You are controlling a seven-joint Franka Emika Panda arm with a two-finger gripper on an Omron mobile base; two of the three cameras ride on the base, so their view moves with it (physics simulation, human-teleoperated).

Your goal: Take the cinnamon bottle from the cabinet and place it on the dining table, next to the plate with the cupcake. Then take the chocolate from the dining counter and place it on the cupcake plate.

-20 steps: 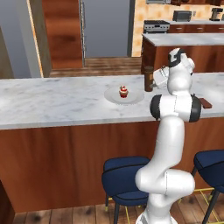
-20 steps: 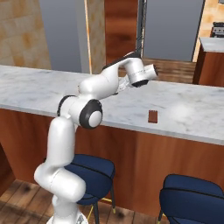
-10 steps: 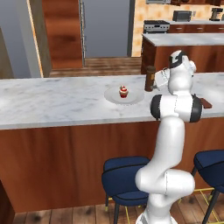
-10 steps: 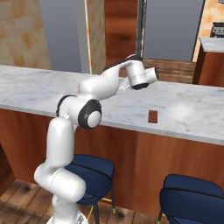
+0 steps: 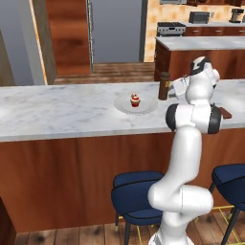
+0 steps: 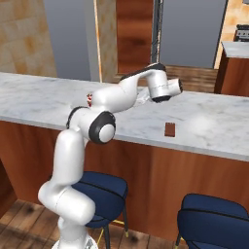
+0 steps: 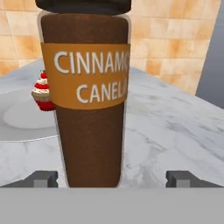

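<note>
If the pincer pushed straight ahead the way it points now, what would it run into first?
The cinnamon bottle, standing upright on the dining table directly ahead of the open pincer, between its fingertips. It looks very close, though exact depth is unclear. The cupcake sits off-line.

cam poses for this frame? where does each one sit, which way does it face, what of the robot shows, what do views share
Left base view: behind-left, looking over the marble counter; white arm at lower right.
Right base view: behind-right, same counter; arm at lower left, flat dark brown chocolate piece in front.
Hand view: looks along the open gripper at the upright dark brown cinnamon bottle.
Shared: left base and hand views show the bottle beside the grey plate with the red-wrapped cupcake.
</note>
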